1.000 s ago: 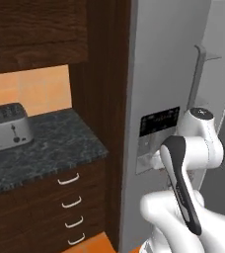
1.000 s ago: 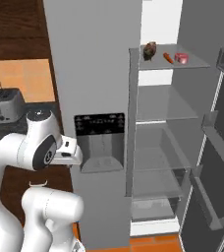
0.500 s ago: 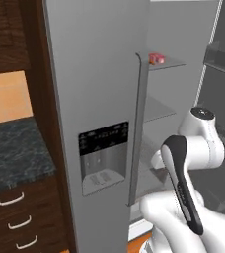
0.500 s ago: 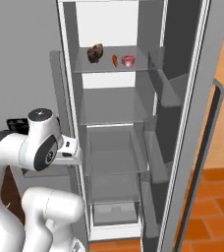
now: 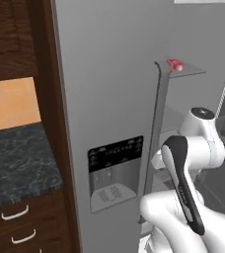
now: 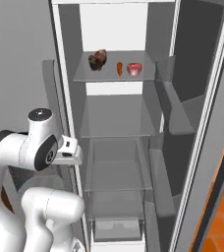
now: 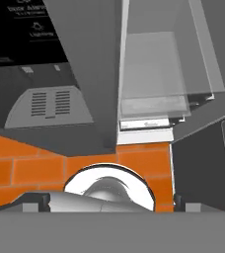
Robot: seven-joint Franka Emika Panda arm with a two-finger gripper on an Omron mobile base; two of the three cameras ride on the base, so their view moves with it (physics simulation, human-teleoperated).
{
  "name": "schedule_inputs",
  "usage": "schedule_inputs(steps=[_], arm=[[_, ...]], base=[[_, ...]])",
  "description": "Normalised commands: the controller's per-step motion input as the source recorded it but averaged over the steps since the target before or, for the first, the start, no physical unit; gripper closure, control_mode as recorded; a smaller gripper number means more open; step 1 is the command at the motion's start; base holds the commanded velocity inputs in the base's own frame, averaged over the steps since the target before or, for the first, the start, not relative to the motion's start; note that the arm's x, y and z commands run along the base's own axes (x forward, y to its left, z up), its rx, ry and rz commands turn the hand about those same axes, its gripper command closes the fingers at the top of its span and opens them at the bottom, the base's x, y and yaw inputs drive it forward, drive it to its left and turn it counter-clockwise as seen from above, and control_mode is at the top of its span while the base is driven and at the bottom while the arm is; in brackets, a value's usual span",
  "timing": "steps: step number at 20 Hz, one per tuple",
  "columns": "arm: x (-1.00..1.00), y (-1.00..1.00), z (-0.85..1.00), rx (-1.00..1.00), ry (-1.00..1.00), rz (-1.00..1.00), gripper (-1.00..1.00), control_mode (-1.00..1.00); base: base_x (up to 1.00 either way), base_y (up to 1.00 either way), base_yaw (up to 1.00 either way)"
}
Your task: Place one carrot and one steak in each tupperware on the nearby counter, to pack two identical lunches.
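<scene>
PROGRESS: nothing packed yet | FOOD: you have the brown steak (image 6: 98, 59), one carrot (image 6: 119, 68) and the pink steak (image 6: 134, 68) on the fridge's top shelf (image 6: 115, 78), at twelve o'clock | FINGERS (image 7: 112, 202): spread, holding nothing | LEFT: every pick, both lunches | BENCH (image 5: 16, 163): at nine o'clock.

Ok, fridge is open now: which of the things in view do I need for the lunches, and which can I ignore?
Needed:
- brown steak, top shelf
- carrot, beside it
- pink steak, same shelf
- counter, left of the fridge

Ignore:
- dispenser panel on the shut door
- bottom drawer
- lower glass shelves
</scene>
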Motion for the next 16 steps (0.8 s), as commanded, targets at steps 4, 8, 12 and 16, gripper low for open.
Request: schedule_inputs(steps=[4, 8, 12, 16], arm=[[0.00, 0.00, 0.00, 0.00, 0.00, 0.00, -1.00, 1.00], [0.00, 0.00, 0.00, 0.00, 0.00, 0.00, -1.00, 1.00], [0.00, 0.00, 0.00, 0.00, 0.00, 0.00, -1.00, 1.00], [0.00, 0.00, 0.00, 0.00, 0.00, 0.00, -1.00, 1.00]], base=[[0.05, -0.35, 0.08], [-0.02, -0.56, 0.00], [0.00, -0.43, -0.05], [0.00, -0.35, -0.12]])
